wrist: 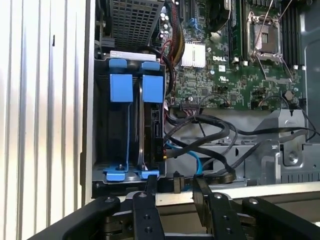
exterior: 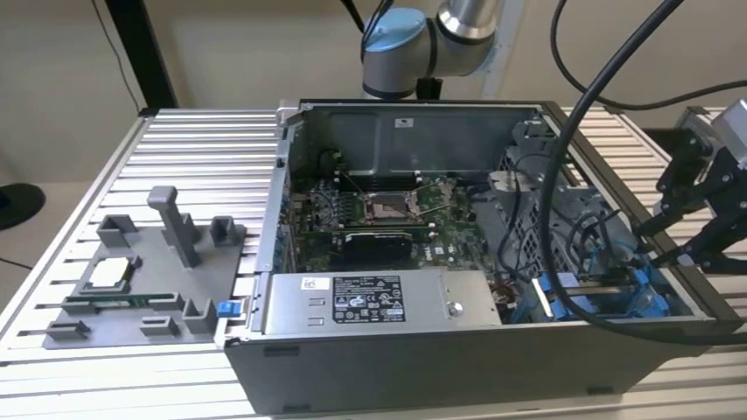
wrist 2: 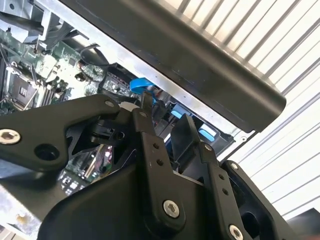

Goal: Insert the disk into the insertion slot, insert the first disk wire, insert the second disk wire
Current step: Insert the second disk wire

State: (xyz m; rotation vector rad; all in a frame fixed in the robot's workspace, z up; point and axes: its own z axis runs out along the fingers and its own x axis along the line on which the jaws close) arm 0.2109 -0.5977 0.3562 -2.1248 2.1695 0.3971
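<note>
Blue-framed disk [wrist: 152, 100] sits upright in the insertion slot [wrist: 102, 125]; gripper [wrist: 175, 183] hovers near it, jaws parted, holding nothing.

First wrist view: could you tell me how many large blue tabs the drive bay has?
2 tabs side by side: one by the case wall, one toward the motherboard. Others may be hidden.

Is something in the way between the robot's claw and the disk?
Yes, a little. The disk already stands in the insertion slot. Black cables and a blue cable loop close beside it, and they seem to lie partly across the gap to the gripper.
</note>
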